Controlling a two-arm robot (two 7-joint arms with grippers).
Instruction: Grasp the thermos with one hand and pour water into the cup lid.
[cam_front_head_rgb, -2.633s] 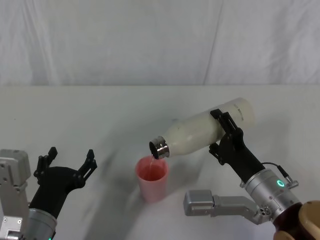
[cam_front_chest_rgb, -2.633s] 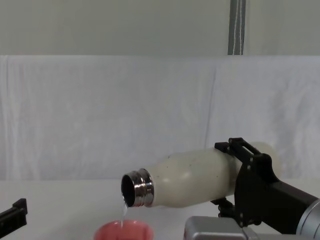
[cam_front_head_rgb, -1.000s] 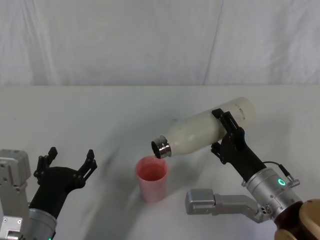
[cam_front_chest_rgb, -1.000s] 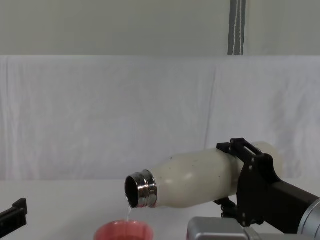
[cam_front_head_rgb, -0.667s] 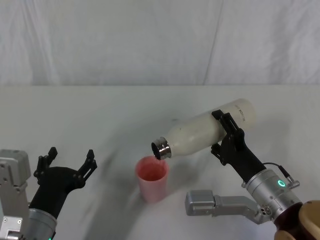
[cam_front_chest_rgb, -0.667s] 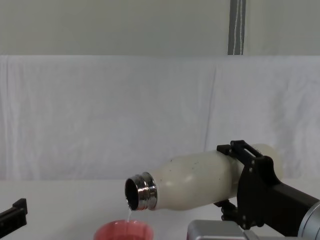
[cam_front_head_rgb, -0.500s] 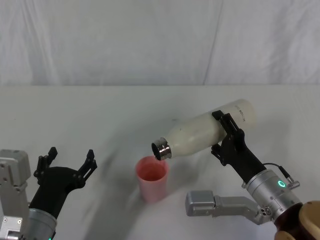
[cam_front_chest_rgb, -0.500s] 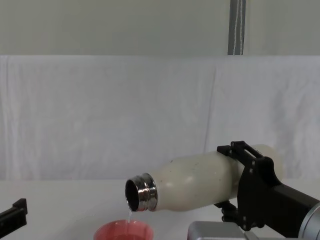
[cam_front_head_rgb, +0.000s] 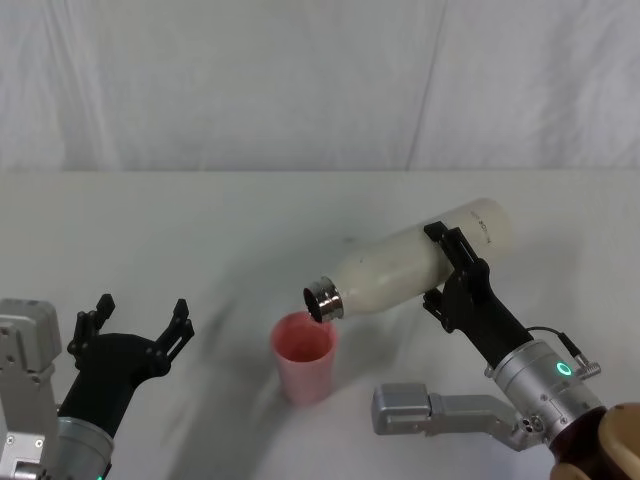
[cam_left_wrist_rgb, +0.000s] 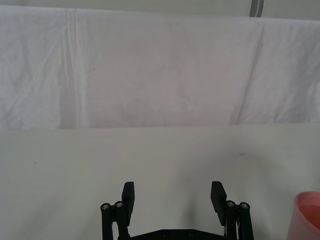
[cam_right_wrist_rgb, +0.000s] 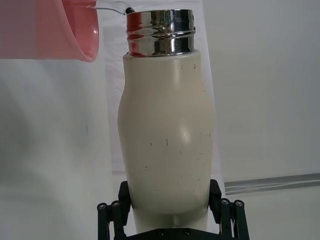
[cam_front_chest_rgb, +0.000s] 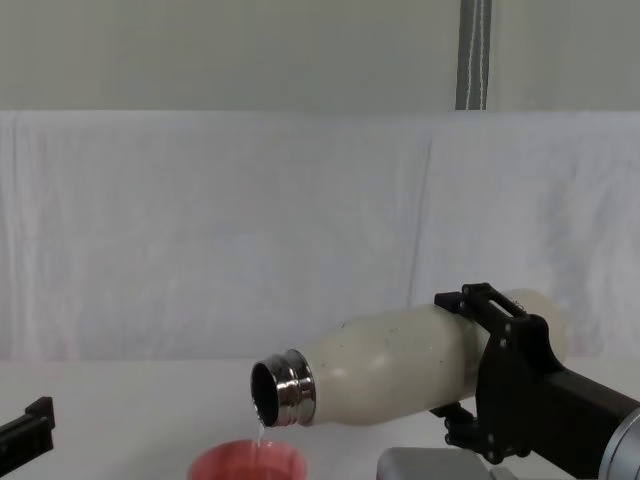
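Observation:
The cream-white thermos (cam_front_head_rgb: 405, 268) is held nearly on its side above the table, with my right gripper (cam_front_head_rgb: 448, 268) shut around its lower body. Its steel neck (cam_front_head_rgb: 320, 300) tips down over the pink cup lid (cam_front_head_rgb: 304, 356), and a thin stream of water (cam_front_chest_rgb: 260, 430) falls from the mouth into the cup lid (cam_front_chest_rgb: 248, 462). In the right wrist view the thermos (cam_right_wrist_rgb: 168, 145) fills the jaws and water (cam_right_wrist_rgb: 112, 7) arcs from its neck to the cup lid (cam_right_wrist_rgb: 47, 29). My left gripper (cam_front_head_rgb: 135, 322) rests open at the near left, apart from both; its fingers (cam_left_wrist_rgb: 129, 196) hold nothing.
A white cloth hangs as a backdrop (cam_front_head_rgb: 300, 80) behind the table. The cup lid's rim (cam_left_wrist_rgb: 307, 215) shows to one side of my left gripper. A grey box-shaped arm part (cam_front_head_rgb: 435, 412) lies near the front right.
The thermos has tipped slightly further, its neck a little lower over the cup lid, and water keeps running. The left arm has not moved.

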